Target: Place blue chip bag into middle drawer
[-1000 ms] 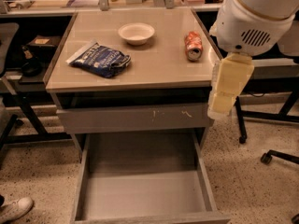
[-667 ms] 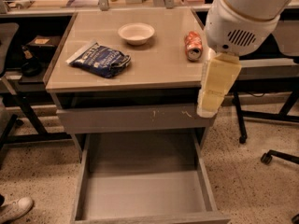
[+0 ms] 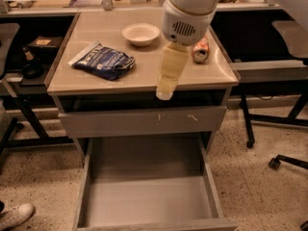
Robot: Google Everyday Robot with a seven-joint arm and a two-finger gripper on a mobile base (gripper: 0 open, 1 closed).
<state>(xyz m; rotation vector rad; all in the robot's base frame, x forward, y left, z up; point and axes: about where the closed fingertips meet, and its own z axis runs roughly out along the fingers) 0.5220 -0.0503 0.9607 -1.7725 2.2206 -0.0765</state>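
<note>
**A:** Look at the blue chip bag (image 3: 103,61): dark navy foil, all crumpled, white lettering on top and a pale silvery seam at its left end. It lies flat on the left half of the tabletop (image 3: 144,81).

**B:** Got it. And the gripper (image 3: 164,93)?

**A:** It's that long cream-coloured piece hanging under the big white arm housing, tilted a touch and pointing down. Its tip shows right at the front edge of the tabletop, about the middle of it, above the shut drawer front (image 3: 144,121) with the small white scratches.

**B:** Open or closed?

**A:** Can't tell from where I stand; it reads as one pale slab. There's nothing in its grasp, and I can't make out that it touches anything.

**B:** So the bag's nowhere near it?

**A:** Apart, yes. The bag sits to the left of the gripper and farther back on the tabletop, with bare surface between the two. The white bowl (image 3: 140,33) is behind the bag, toward the middle, and the orange soda can (image 3: 200,52) lies on its side over to the right, just past the arm.

**B:** And the middle drawer (image 3: 149,196)?

**A:** Pulled right out at the bottom, grey walls and a smooth grey floor, below both gripper and bag. The bag isn't in it; it's up on the tabletop.
</note>
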